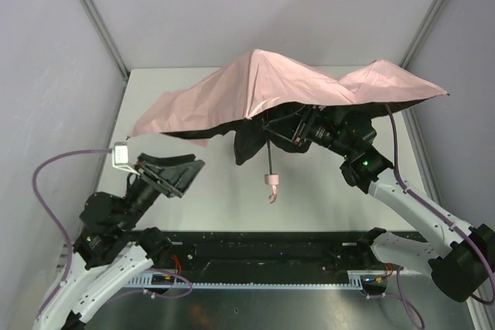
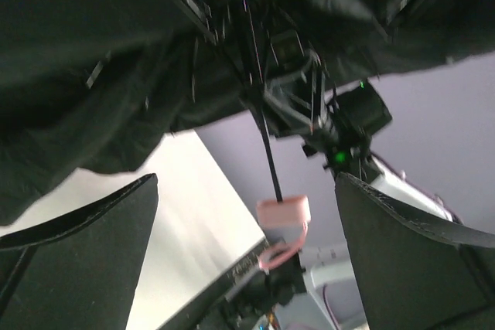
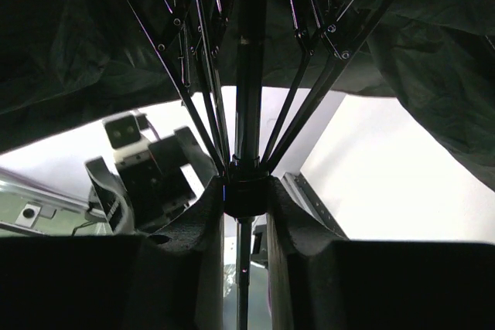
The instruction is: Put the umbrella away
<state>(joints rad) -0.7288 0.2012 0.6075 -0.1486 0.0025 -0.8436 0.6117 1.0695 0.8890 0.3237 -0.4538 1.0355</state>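
Observation:
The pale pink umbrella (image 1: 263, 83) hangs half open over the back of the table, canopy sagging to the left, dark lining beneath. Its thin black shaft drops to the small pink handle (image 1: 271, 180) with strap, which hangs free. My right gripper (image 1: 300, 133) reaches under the canopy. In the right wrist view this gripper (image 3: 246, 197) is shut on the black runner where the ribs (image 3: 302, 75) meet the shaft. My left gripper (image 1: 168, 171) stands wide open at the left, apart from the umbrella. From the left wrist, the handle (image 2: 283, 211) shows beyond its open fingers (image 2: 93, 260).
The white table (image 1: 209, 206) lies beneath the umbrella. Grey walls (image 1: 46, 75) close in on the left, back and right. A black rail (image 1: 263, 246) runs along the near edge between the arm bases. A purple cable (image 1: 46, 171) loops off the left arm.

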